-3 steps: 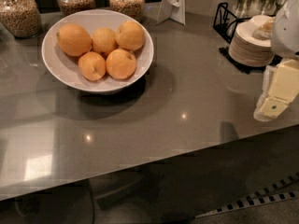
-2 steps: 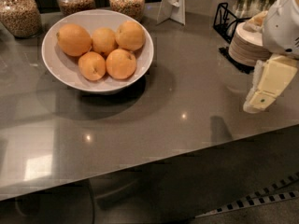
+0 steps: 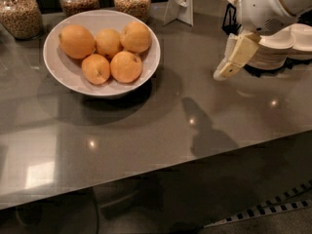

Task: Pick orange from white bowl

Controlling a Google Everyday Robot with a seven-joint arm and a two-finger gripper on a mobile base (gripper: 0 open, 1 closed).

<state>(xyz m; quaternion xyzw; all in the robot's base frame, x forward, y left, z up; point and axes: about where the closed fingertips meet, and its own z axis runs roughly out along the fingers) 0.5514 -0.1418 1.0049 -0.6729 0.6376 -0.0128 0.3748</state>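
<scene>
The white bowl (image 3: 62, 73) stands on the grey table at the back left and holds five oranges. The biggest, lemon-shaped one (image 3: 76, 41) lies at the left and a smaller one with a dark dimple (image 3: 95, 68) at the front. Three roundish oranges lie at the middle back (image 3: 108, 43), the back right (image 3: 136, 37) and the front right (image 3: 126, 66). My gripper (image 3: 222, 73) hangs above the table well to the right of the bowl, pointing down and to the left. It is empty and touches nothing.
Three glass jars (image 3: 17, 13) of grain stand behind the bowl. A white card stand (image 3: 180, 4) is at the back middle. A stack of small white plates (image 3: 280, 48) and a black wire rack (image 3: 228, 18) sit behind my arm. The table's front edge (image 3: 161, 167) runs across the lower view.
My gripper has moved left and farther from the table's front edge, closer to the bowl. The bowl and the oranges have not moved.
</scene>
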